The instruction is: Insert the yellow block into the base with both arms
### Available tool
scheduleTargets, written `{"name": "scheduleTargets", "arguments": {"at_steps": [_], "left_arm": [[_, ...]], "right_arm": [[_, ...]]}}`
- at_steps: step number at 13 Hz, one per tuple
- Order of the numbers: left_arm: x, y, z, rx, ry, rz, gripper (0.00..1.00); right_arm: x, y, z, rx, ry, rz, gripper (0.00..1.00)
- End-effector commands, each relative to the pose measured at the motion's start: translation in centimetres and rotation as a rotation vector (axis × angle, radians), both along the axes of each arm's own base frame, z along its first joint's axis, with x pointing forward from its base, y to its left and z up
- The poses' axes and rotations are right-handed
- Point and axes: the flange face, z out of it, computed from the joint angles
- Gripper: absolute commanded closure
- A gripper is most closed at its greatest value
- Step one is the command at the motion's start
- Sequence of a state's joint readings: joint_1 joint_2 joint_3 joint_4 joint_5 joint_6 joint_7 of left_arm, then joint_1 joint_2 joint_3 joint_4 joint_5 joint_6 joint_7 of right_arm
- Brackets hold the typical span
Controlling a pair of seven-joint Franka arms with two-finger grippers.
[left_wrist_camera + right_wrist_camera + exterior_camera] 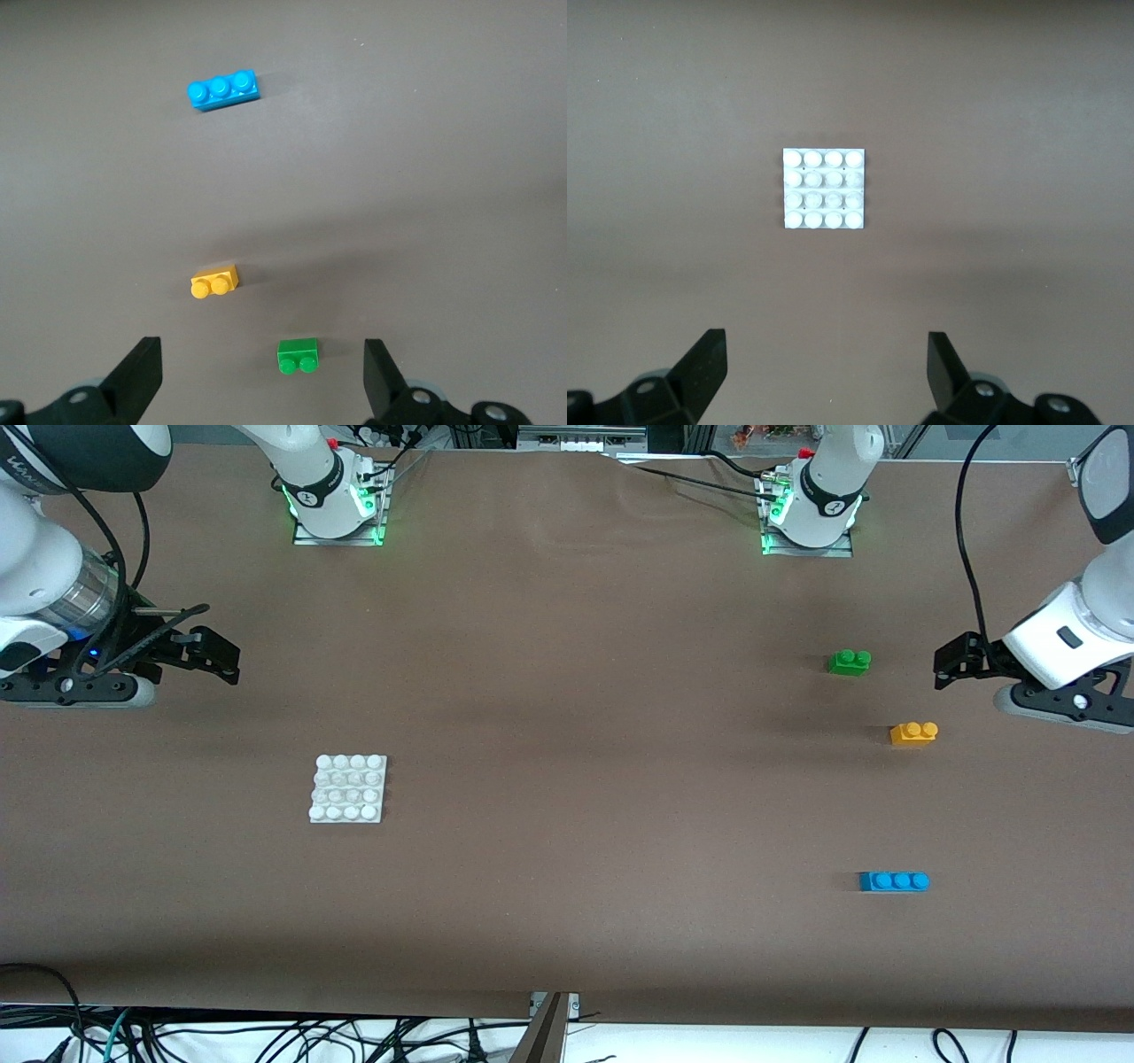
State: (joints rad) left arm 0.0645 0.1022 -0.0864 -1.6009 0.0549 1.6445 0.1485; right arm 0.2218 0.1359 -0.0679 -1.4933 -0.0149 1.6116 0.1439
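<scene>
The yellow block [913, 732] lies on the brown table toward the left arm's end, studs up; it also shows in the left wrist view [214, 282]. The white base [348, 788] lies flat toward the right arm's end and shows in the right wrist view [824, 189]. My left gripper [952, 664] hangs open and empty over the table at the left arm's end, apart from the yellow block; its jaws [262, 356] stand wide. My right gripper [217, 657] hangs open and empty over the table at the right arm's end, apart from the base; its jaws [826, 347] stand wide.
A green two-stud brick [850, 662] lies farther from the front camera than the yellow block and shows in the left wrist view [298, 356]. A blue three-stud brick [894, 881] lies nearer to the camera [223, 89]. Cables hang along the table's near edge.
</scene>
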Motion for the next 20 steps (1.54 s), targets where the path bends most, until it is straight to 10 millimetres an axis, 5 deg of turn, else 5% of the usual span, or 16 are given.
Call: {"name": "scheduleTargets", "arguments": {"at_steps": [1, 20], "left_arm": [[-0.3, 0.9, -0.1, -0.032, 0.002, 0.012, 0.0], [-0.4, -0.6, 0.0, -0.031, 0.01, 0.001, 0.0]], "right_arm": [[-0.4, -0.3, 0.2, -0.006, 0.007, 0.014, 0.0], [-0.1, -0.8, -1.3, -0.011, 0.023, 0.006, 0.0]]}}
